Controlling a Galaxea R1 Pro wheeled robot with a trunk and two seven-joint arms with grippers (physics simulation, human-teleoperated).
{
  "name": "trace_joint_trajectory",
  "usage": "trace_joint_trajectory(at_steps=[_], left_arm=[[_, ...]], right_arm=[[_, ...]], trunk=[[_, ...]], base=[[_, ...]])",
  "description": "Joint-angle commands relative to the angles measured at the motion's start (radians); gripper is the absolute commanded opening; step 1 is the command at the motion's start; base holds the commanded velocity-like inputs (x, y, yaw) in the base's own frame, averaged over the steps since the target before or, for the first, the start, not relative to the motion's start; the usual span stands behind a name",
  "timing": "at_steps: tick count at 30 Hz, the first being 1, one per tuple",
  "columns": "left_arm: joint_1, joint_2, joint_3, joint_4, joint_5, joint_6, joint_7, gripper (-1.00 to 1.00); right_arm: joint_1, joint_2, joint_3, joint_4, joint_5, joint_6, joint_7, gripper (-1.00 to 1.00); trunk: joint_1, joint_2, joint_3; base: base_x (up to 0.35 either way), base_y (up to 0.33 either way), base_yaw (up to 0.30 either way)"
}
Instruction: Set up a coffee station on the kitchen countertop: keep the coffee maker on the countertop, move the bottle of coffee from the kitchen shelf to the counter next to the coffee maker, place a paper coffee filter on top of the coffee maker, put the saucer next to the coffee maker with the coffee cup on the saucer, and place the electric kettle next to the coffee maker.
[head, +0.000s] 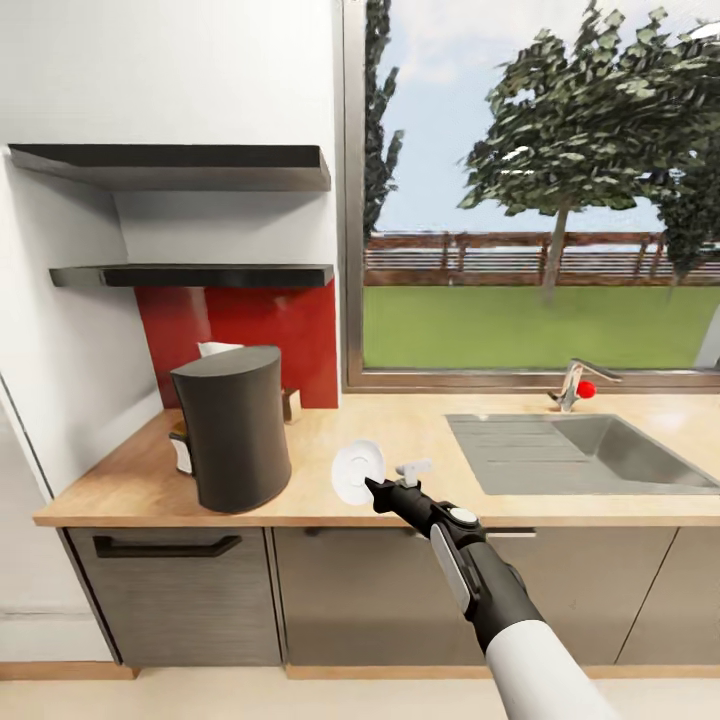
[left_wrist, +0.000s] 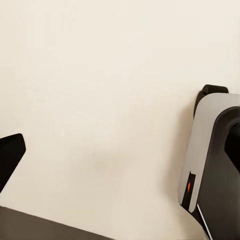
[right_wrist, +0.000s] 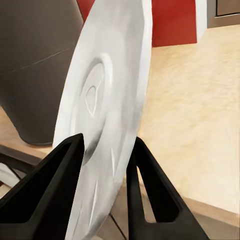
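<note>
Presently: right claw (head: 374, 487) clamped on the saucer (head: 357, 468) over the table's (head: 120, 480) front edge.

No brand, label or legible writing is found on any item. From the head view, the white saucer is held on edge just right of the dark coffee maker (head: 233, 428), near but apart from it; a white item pokes up behind the coffee maker, not identifiable. Two dark shelves (head: 190, 275) hang above on the wall, and a sink (head: 590, 450) sits well to the right. The right wrist view adds the grip itself: both black fingers (right_wrist: 45, 185) pinch the saucer's (right_wrist: 102, 115) rim, coffee maker (right_wrist: 35, 65) beyond. The left wrist view gives pale floor and part of the robot's own grey body (left_wrist: 212, 160); two dark fingertips show, wide apart, so the left claw is open.
</note>
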Motion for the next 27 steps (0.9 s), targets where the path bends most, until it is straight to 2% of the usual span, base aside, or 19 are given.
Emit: trace_joint_trajectory(at_steps=[1,10,27], left_arm=[[0.000,0.000,0.006,-0.002,0.000,0.006,-0.001,1.00],[0.001,0.007,0.011,-0.002,0.003,0.006,-0.002,1.00],[0.001,-0.002,0.004,-0.002,0.002,0.006,-0.002,1.00]], right_arm=[[0.000,0.000,-0.001,-0.001,-0.008,0.008,0.001,-1.00],[0.000,0.000,-0.002,-0.001,-0.008,0.008,0.001,-1.00],[0.000,0.000,-0.004,-0.001,-0.008,0.008,0.001,-1.00]], trunk=[[0.000,-0.001,-0.001],[0.000,-0.001,-0.001],[0.000,-0.001,-0.001]], base=[[-0.115,0.292,-0.056],[-0.019,0.318,-0.240],[0.000,0.339,-0.262]])
